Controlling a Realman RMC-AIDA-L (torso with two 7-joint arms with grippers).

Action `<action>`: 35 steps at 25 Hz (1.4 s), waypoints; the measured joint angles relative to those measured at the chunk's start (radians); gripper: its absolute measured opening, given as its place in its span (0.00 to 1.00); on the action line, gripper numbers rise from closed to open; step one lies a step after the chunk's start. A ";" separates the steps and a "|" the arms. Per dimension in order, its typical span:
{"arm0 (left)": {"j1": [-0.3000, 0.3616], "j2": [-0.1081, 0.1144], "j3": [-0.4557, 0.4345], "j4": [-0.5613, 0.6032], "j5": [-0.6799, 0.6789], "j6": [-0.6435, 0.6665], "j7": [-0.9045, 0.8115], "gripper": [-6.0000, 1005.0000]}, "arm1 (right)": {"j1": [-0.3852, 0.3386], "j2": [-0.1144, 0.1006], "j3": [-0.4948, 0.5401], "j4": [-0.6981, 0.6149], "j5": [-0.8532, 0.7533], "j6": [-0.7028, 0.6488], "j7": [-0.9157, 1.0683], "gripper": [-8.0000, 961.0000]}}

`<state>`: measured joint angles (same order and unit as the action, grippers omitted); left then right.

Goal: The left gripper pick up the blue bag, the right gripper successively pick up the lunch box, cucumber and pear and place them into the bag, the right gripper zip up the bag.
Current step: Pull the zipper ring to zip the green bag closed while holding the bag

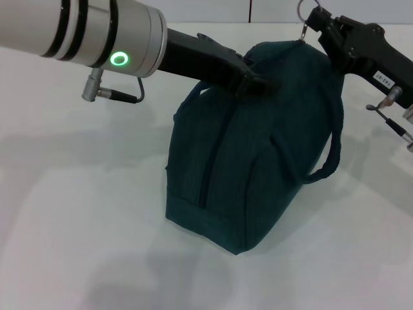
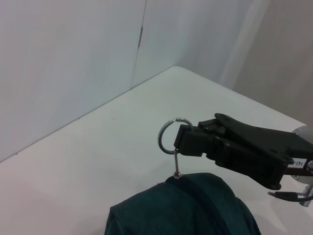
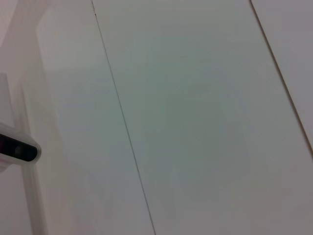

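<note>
The blue bag (image 1: 248, 152) stands on the white table, bulging, with its zip line closed along the top. At the bag's near top, my left gripper (image 1: 248, 79) is closing on its fabric by the handle. At the far end of the zip, my right gripper (image 1: 317, 24) is shut on the metal ring zip-pull (image 1: 303, 9). The left wrist view shows the same hold: the right gripper (image 2: 182, 142) clamps the ring (image 2: 168, 132) just above the bag (image 2: 190, 210). One loop handle (image 1: 330, 152) hangs down the bag's right side. The lunch box, cucumber and pear are out of view.
The white table (image 1: 77, 213) spreads bare around the bag, to the left and in front. A white wall (image 2: 73, 63) rises behind the table's far edge. Only pale wall panels (image 3: 195, 122) and a white device with a dark lens face appear in the right wrist view.
</note>
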<state>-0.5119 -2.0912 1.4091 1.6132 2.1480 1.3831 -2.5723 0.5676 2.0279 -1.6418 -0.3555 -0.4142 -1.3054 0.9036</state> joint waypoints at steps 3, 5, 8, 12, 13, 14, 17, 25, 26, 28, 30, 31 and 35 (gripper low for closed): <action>0.000 0.000 0.001 0.000 -0.001 0.000 0.000 0.55 | 0.000 0.000 0.000 0.001 0.000 0.000 0.000 0.01; -0.002 0.001 0.001 0.001 -0.001 0.000 0.000 0.47 | 0.000 0.000 0.000 0.000 0.000 0.000 0.002 0.01; -0.006 0.002 0.002 0.001 -0.001 -0.001 0.000 0.30 | 0.000 0.000 0.000 0.000 0.000 0.000 0.003 0.01; -0.008 0.002 0.002 0.001 -0.001 -0.001 0.000 0.20 | 0.000 0.000 0.001 0.000 0.000 0.000 0.004 0.01; -0.008 0.002 0.002 0.001 -0.001 -0.001 0.000 0.19 | 0.000 0.000 0.000 0.000 0.002 0.000 0.004 0.01; -0.008 0.002 0.002 0.001 -0.001 -0.001 0.000 0.18 | -0.001 0.000 0.000 0.000 0.004 0.000 0.004 0.01; -0.009 0.003 0.007 0.002 -0.001 0.001 0.000 0.15 | -0.004 0.000 0.000 0.002 0.011 0.000 0.004 0.01; 0.001 0.005 -0.001 0.002 -0.099 0.006 0.063 0.08 | -0.017 0.000 0.000 0.049 0.061 0.106 0.004 0.01; 0.005 0.005 -0.007 0.002 -0.119 0.006 0.078 0.07 | -0.019 0.000 0.000 0.057 0.066 0.124 0.005 0.01; 0.011 0.003 -0.018 -0.002 -0.139 0.005 0.095 0.06 | -0.023 0.000 0.000 0.070 0.072 0.153 0.005 0.01; 0.012 0.002 -0.024 -0.012 -0.155 0.002 0.109 0.06 | -0.028 0.000 0.001 0.076 0.074 0.168 0.005 0.01; 0.011 0.002 -0.028 -0.020 -0.162 0.001 0.114 0.06 | -0.031 0.000 0.001 0.078 0.074 0.174 0.005 0.01; 0.003 0.002 -0.047 -0.067 -0.201 -0.005 0.144 0.06 | -0.033 0.000 0.001 0.081 0.075 0.178 0.005 0.03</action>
<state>-0.5091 -2.0891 1.3619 1.5460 1.9473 1.3780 -2.4285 0.5349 2.0279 -1.6409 -0.2748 -0.3389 -1.1271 0.9081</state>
